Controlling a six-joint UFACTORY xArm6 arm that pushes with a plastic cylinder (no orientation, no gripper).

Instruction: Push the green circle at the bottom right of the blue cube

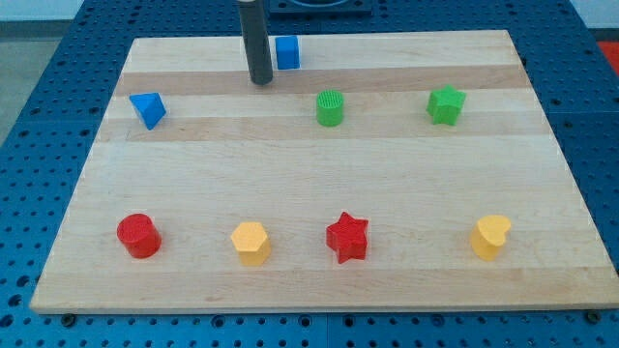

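It looked like a robotics lab or test bench: a pale wooden board of glued planks lay on a blue metal perforated table with a regular grid of holes, a typical experimental mounting surface.

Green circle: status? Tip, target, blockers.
My tip just left of the blue cube, not touching the green circle. Circle sits lower right of the cube, apart from it. Nothing between them.

My tip sits just left of the blue cube (green circle lower right).
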